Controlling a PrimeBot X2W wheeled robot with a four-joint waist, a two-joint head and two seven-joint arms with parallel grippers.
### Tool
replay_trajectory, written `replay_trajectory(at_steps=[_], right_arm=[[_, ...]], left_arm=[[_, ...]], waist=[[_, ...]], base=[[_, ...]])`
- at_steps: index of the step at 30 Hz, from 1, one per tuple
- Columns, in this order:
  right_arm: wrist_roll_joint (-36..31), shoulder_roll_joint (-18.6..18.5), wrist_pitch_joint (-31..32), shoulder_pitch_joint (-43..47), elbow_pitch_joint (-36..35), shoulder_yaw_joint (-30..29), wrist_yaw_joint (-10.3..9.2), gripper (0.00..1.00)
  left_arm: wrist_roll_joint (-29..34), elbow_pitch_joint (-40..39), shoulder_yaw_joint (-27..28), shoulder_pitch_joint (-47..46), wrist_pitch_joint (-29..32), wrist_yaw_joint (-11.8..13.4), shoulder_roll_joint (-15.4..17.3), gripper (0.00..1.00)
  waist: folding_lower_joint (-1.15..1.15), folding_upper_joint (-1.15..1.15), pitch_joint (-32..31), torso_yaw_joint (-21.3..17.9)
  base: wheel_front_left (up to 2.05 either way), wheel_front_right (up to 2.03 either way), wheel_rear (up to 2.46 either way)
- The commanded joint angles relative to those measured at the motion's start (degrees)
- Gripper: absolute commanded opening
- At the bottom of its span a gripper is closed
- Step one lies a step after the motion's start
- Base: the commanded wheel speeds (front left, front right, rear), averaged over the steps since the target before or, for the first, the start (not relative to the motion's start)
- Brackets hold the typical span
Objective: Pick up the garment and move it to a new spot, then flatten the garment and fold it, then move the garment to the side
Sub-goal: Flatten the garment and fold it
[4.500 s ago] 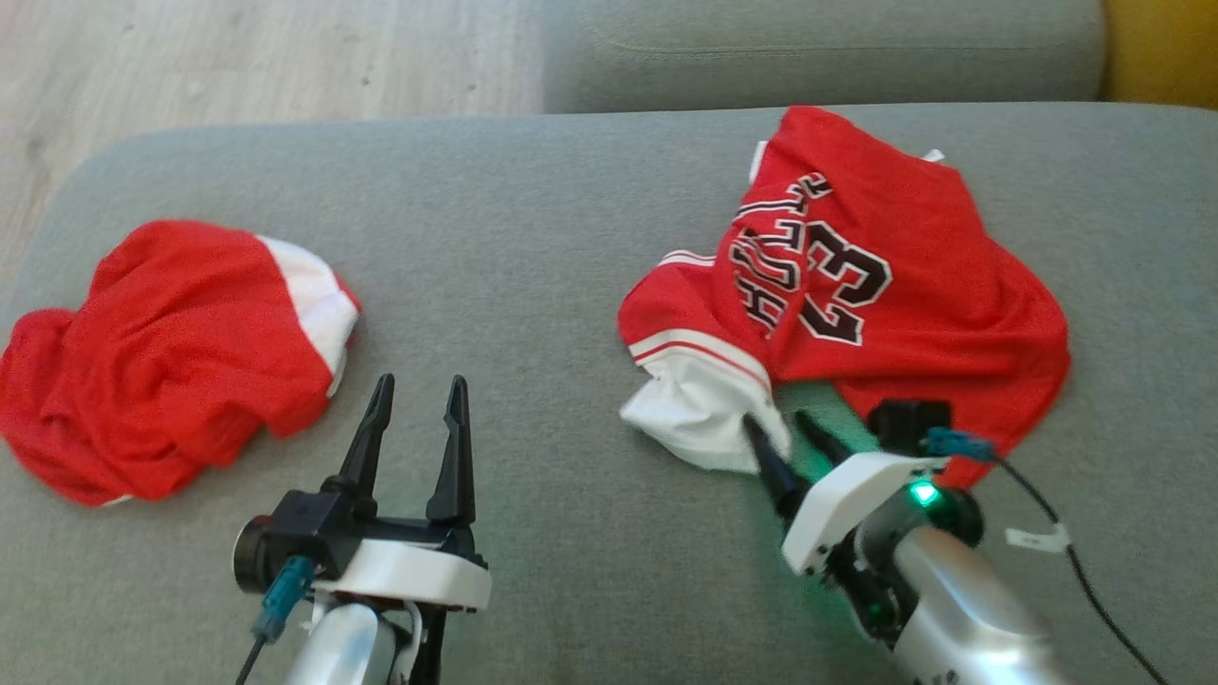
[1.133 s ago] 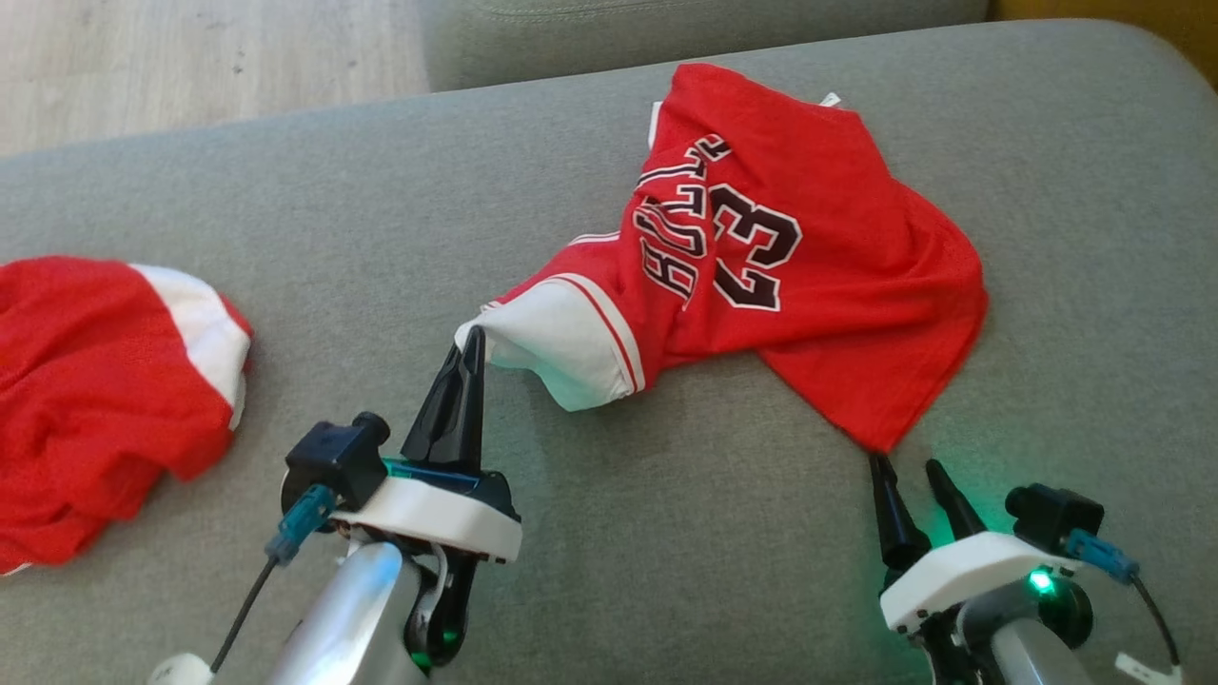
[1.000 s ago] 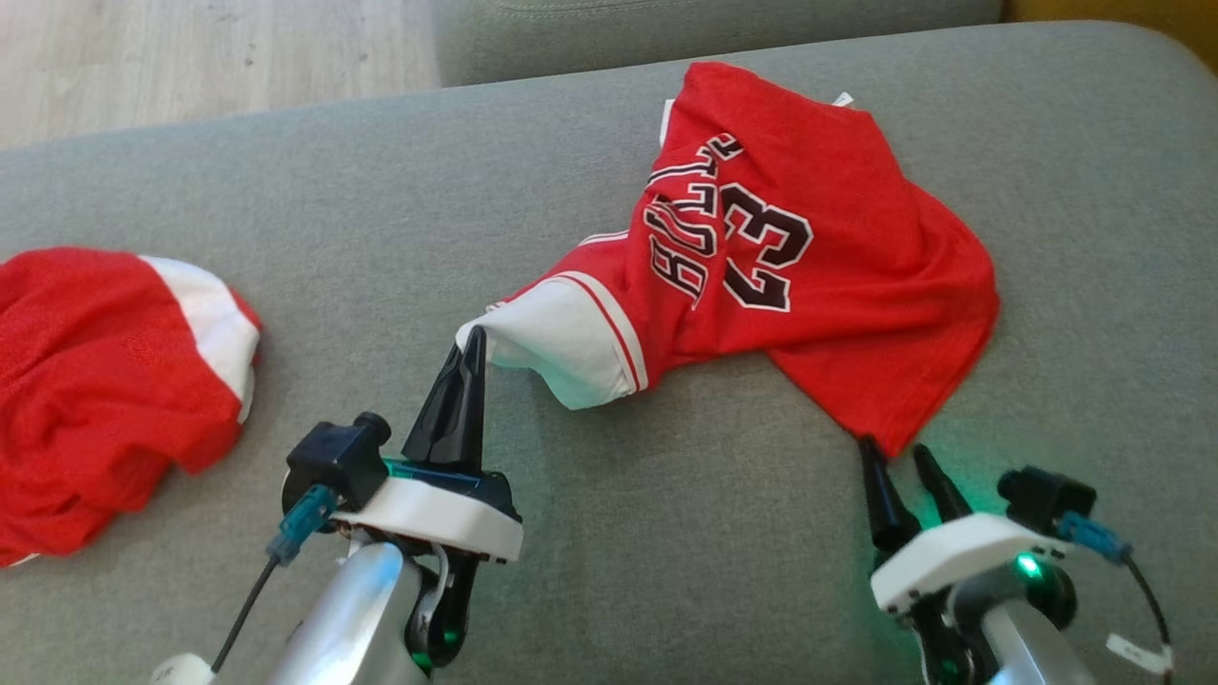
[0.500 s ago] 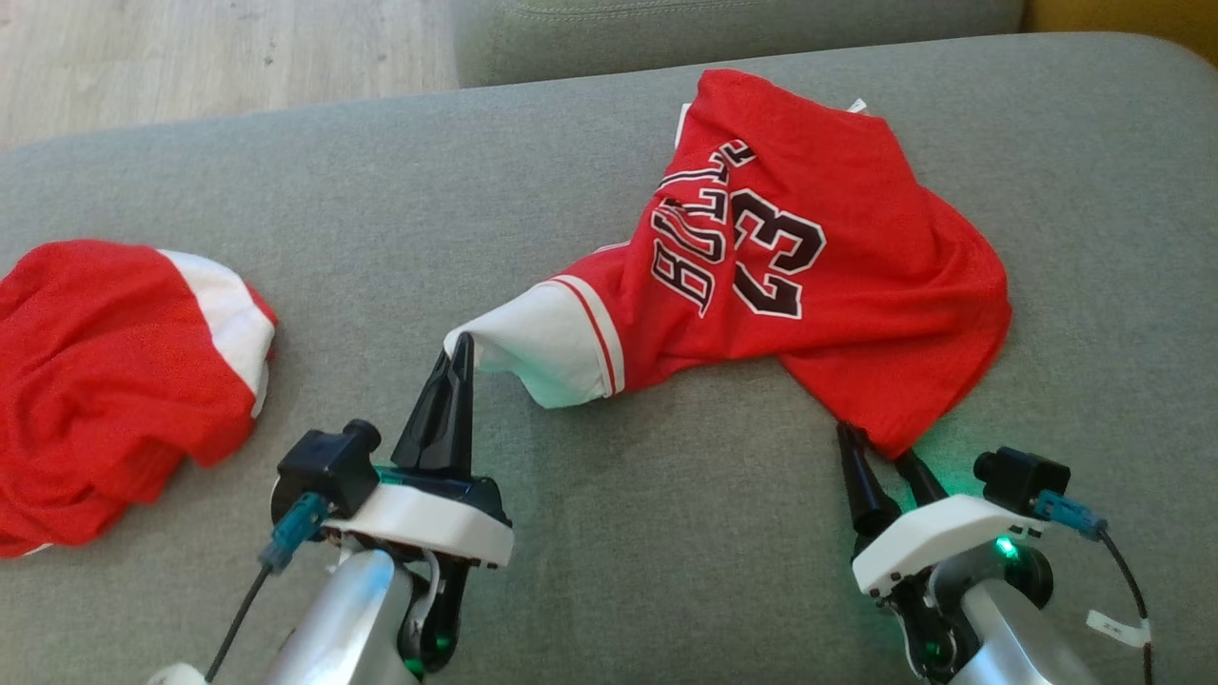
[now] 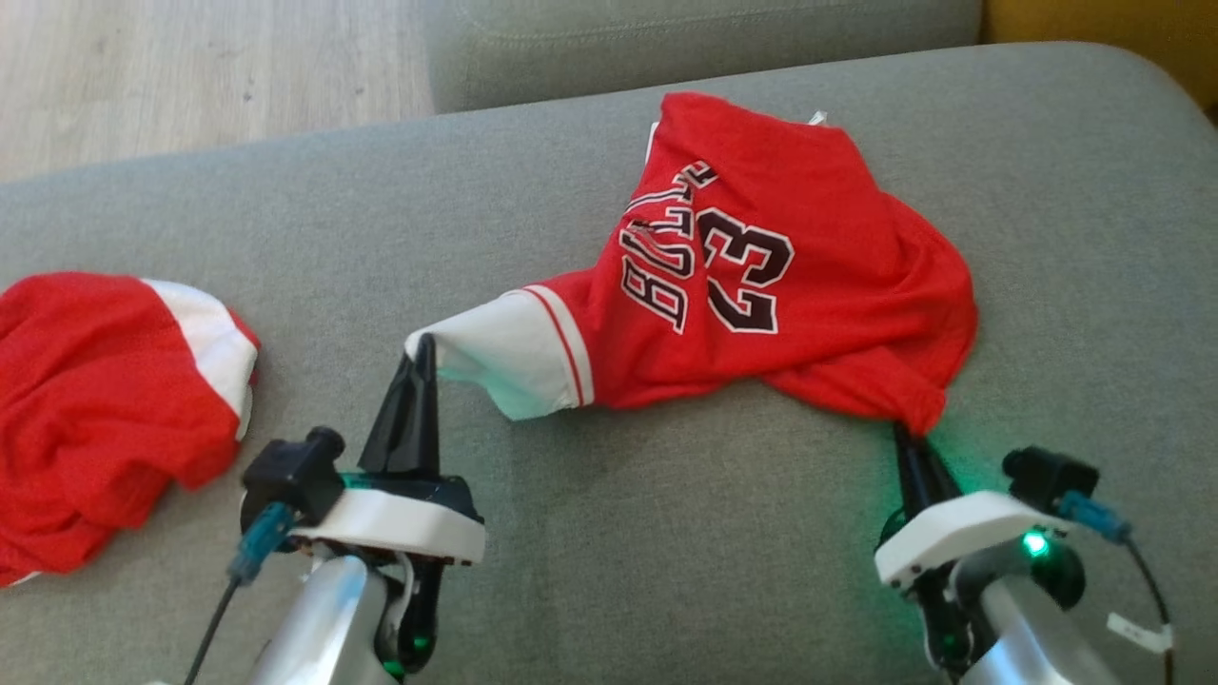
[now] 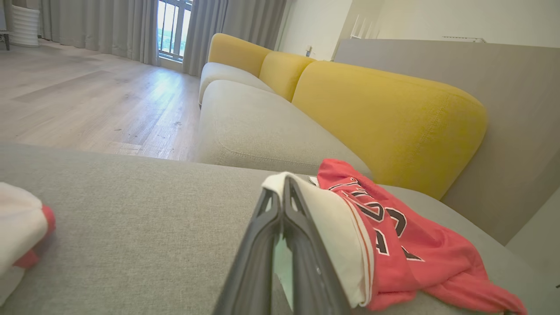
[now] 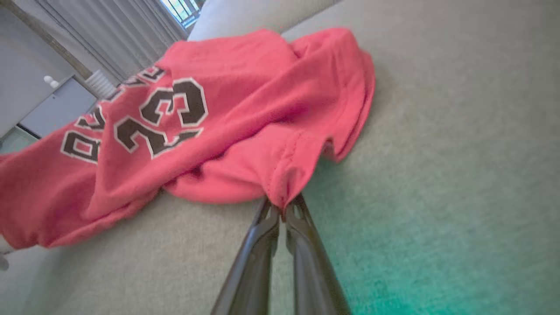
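Observation:
The garment (image 5: 818, 285) is a red jersey with black "23" lettering and a white-trimmed end, lying crumpled on the grey sofa seat (image 5: 666, 533). My left gripper (image 5: 422, 344) is shut on its white corner (image 6: 306, 205), which it holds slightly raised. At the lower right, my right gripper (image 5: 909, 430) is shut on the red corner (image 7: 284, 192) of the garment (image 7: 183, 127), pinching a small bunch of cloth. Between the two grips the cloth sags in folds.
A second red and white garment (image 5: 105, 400) lies bunched at the far left of the seat. Yellow back cushions (image 6: 385, 118) stand behind the sofa, and wooden floor (image 5: 190, 76) lies beyond the seat's far edge.
My right gripper moved up to the red corner and shut on it, bunching the cloth. The left gripper, still holding the white corner, shifted slightly left. The camera also shifted.

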Motion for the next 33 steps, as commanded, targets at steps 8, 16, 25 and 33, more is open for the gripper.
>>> replay_trajectory(at_steps=[8, 16, 25, 33], right_arm=[[-12.2, -0.6, 4.1, -3.1, -16.2, -6.7, 0.41, 0.00], [-17.5, -5.1, 13.8, -7.6, -38.0, -7.0, 0.41, 0.00], [-17.7, -9.2, 19.5, -13.9, -51.7, -6.5, 0.41, 0.00], [-19.3, -7.9, 24.7, -14.2, -62.8, -8.7, 0.41, 0.00]], left_arm=[[-0.3, -4.2, 5.5, -1.6, -0.7, -0.2, 1.5, 0.00], [-6.4, -11.5, 9.6, -6.6, 3.8, -1.0, 3.2, 0.00], [-12.6, -26.1, 15.2, -15.1, 11.3, 3.8, 3.5, 0.00], [-14.3, -42.0, 17.9, -18.9, 18.4, 10.0, 4.7, 0.00]], waist=[[0.00, 0.00, -2.4, -1.6], [0.00, 0.00, -4.6, -1.9], [0.00, 0.00, -6.7, -1.2], [0.00, 0.00, -6.2, -1.2]], base=[[0.00, 0.00, 0.00], [0.00, 0.00, 0.00], [0.00, 0.00, 0.00], [0.00, 0.00, 0.00]])
